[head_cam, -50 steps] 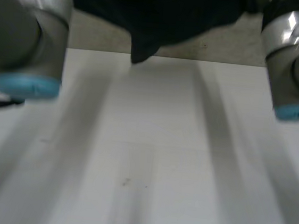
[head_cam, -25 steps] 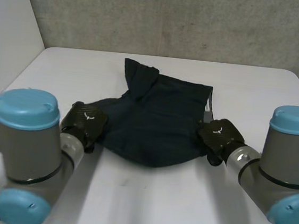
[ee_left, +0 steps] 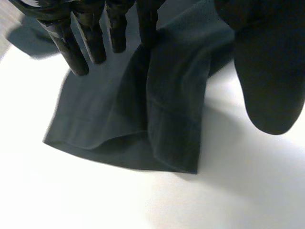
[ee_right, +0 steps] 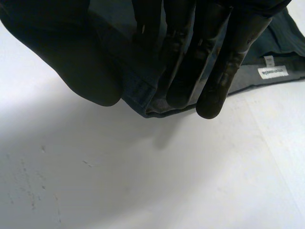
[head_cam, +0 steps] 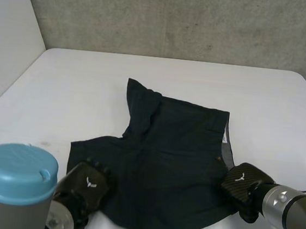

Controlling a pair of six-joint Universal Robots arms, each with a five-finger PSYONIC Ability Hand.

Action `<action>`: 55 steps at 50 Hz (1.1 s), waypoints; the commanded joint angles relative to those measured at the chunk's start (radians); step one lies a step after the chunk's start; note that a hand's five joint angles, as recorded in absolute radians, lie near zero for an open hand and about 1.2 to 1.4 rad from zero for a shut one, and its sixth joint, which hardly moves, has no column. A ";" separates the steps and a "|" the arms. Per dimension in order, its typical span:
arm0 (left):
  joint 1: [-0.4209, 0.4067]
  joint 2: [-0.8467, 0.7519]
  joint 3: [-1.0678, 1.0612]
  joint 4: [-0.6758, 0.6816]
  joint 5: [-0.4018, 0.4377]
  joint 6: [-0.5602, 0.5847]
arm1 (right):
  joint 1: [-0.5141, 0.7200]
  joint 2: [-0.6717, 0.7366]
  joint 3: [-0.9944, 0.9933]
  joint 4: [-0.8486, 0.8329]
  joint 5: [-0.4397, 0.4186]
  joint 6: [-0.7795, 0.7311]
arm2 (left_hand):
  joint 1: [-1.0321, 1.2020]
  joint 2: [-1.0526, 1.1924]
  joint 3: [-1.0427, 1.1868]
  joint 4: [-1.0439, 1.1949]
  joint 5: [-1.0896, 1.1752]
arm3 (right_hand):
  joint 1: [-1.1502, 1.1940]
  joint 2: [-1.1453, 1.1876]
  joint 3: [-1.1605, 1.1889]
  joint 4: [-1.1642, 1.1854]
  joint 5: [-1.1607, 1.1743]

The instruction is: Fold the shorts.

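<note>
Dark shorts (head_cam: 164, 159) rumpled, lying centre-near on white worktop (head_cam: 173, 75), one point of cloth aimed at far edge. Near-left hem corner under open left robot hand (head_cam: 86, 188). Near-right waistband edge pinched by right robot hand (head_cam: 242, 185). Wide bare worktop beyond and at both sides.

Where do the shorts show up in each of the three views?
Head view: the shorts lie on the table, spread between the left hand and the right hand.
Left wrist view: a hemmed leg lies on the table, running up under the open left hand.
Right wrist view: the waistband corner is pinched in the right hand.
Shared landmark: the white label inside the waistband, near the right hand in the head and right wrist views.
</note>
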 commanded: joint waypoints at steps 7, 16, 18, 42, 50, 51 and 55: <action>0.212 -0.054 0.287 0.261 0.204 0.205 | -0.027 -0.009 0.017 -0.092 -0.009 0.015 | -0.030 -0.041 -0.049 -0.040 -0.053 | 0.413 0.222 0.220 0.203 0.258; 0.274 -0.336 0.528 0.350 0.446 0.213 | -0.014 -0.001 0.025 -0.120 -0.012 0.042 | -0.001 -0.012 -0.020 -0.010 -0.024 | 0.413 0.222 0.220 0.203 0.258; 0.277 -0.400 0.603 0.348 0.455 0.213 | -0.014 0.000 0.026 -0.126 -0.012 0.042 | 0.014 0.003 -0.005 0.004 -0.009 | 0.413 0.222 0.220 0.203 0.258; 0.292 -0.858 1.124 0.189 0.571 0.165 | -0.016 0.057 0.032 -0.186 -0.005 0.044 | 0.773 0.763 0.754 0.764 0.750 | 0.413 0.222 0.220 0.203 0.258; 0.285 -0.844 1.132 0.183 0.414 0.141 | -0.017 0.059 0.032 -0.188 -0.005 0.044 | 1.182 1.171 1.163 1.172 1.159 | 0.413 0.222 0.220 0.203 0.258; 0.285 -0.836 1.129 0.181 0.385 0.135 | -0.016 0.059 0.031 -0.189 -0.005 0.044 | 1.182 1.171 1.163 1.172 1.159 | 0.413 0.222 0.220 0.203 0.258; 0.280 -0.763 1.080 0.166 0.250 0.103 | -0.016 0.060 0.034 -0.189 -0.005 0.044 | 1.182 1.171 1.163 1.172 1.159 | 0.413 0.222 0.220 0.203 0.258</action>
